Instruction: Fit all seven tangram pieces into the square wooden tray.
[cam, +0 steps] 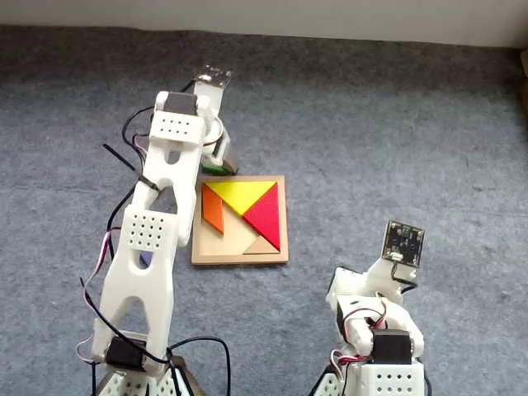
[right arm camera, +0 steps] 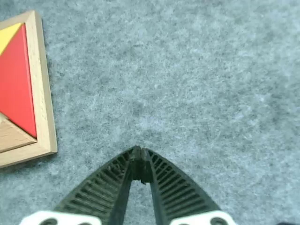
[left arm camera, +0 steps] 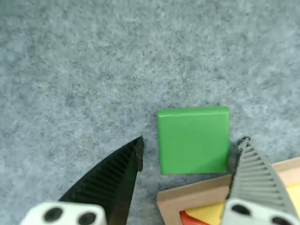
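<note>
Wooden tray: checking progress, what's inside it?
Yellow triangle, red triangle, orange piece and tan triangle lie inside, beside bare wood. The left arm covers part of the tray rim.

the right gripper (right arm camera: pixel 139 153) is hanging over the grey carpet (right arm camera: pixel 197 70), its two ribbed black fingers (right arm camera: pixel 110 187) pressing together at the tips. off to one side, well apart from the fingertips, a corner of the wooden tray (right arm camera: pixel 41 93) is lying flat on the carpet. inside its rim a red triangle (right arm camera: pixel 16 79) is sitting against the frame, a yellow piece (right arm camera: pixel 7 35) is touching one edge of it, and a tan triangle (right arm camera: pixel 9 136) is filling the corner on its other side.
</note>
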{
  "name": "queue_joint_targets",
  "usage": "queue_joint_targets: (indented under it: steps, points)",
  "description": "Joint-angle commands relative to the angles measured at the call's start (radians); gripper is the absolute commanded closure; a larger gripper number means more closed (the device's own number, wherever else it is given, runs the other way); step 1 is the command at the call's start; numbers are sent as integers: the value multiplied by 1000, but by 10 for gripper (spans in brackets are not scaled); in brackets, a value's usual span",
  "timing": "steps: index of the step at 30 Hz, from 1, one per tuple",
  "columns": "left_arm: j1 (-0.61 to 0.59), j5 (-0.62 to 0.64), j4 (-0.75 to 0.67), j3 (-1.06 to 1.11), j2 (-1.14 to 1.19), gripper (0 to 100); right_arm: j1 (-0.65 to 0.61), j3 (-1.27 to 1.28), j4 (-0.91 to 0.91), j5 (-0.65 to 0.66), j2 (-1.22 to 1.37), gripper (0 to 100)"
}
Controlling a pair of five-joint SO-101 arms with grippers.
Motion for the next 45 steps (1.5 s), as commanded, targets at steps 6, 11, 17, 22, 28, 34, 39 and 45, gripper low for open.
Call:
queue_joint_targets:
  steps: [6, 11, 17, 22, 28, 34, 39, 45]
  points:
    - [-71, 9, -43, -18, 12, 910, 12, 143, -19, 9, -13, 995]
    - [-133, -63, 37, -18, -12, 948, 12, 143, -19, 9, -13, 995]
    - [-166, -129, 115, -12, -59, 982, 12, 143, -19, 9, -13, 995]
    - [-223, -130, 121, 4, -105, 982, 12, 143, -19, 9, -13, 995]
    - [-259, -198, 121, 277, -268, 983, 12, 143, -19, 9, -13, 995]
    - [-243, -227, 118, 616, -547, 983, 12, 143, -19, 9, -13, 995]
    - [-236, -232, 114, 773, -751, 979, 12, 143, -19, 9, -13, 995]
    - [-236, -195, 2, 792, -797, 917, 12, 143, -19, 9, -13, 995]
